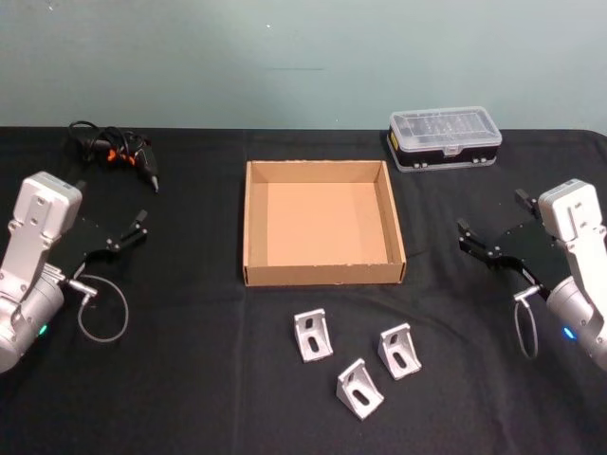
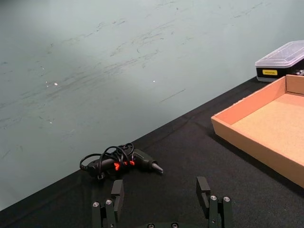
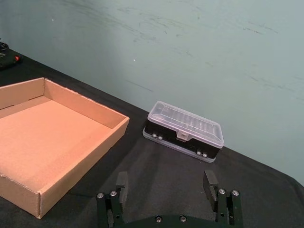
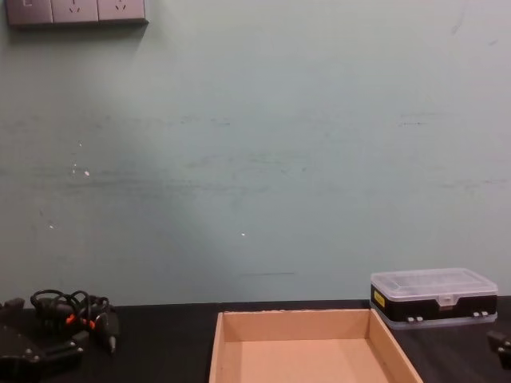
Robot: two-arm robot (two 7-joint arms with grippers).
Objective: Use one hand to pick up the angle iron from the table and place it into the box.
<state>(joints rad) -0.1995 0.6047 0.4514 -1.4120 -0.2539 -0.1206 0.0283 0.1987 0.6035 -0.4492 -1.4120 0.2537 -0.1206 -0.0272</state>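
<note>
Angle irons (image 1: pixel 360 389), three in silver metal, lie on your worktop (image 1: pixel 190 379) near its front edge, just ahead of the box (image 1: pixel 321 276) and not touching it. The left angle iron (image 1: pixel 313 335) is nearest the box's front wall. The right angle iron (image 1: pixel 399 351) lies a little closer to the front edge. The front angle iron (image 1: pixel 360 389) lies between those two and closest to you. All three are close together but apart, each showing a slotted face.

The box sits open-topped at the middle of the worktop, square to its edges. Your wrist views catch its walls too (image 2: pixel 247 107) (image 3: pixel 80 175), and the chest view shows its far wall (image 4: pixel 307 315).

Your left claw (image 1: pixel 136 229) hovers over the left side of the worktop, well apart from the box. Its fingers are spread wide with nothing between them, as the left wrist view (image 2: pixel 160 187) shows. Your right claw (image 1: pixel 491 212) hovers over the right side, also spread and holding nothing (image 3: pixel 165 180).

A clear-lidded plastic case (image 1: pixel 444 137) sits at the back right corner, beyond the box. A bundle of black cables (image 1: pixel 114 150) with orange marks lies at the back left.
</note>
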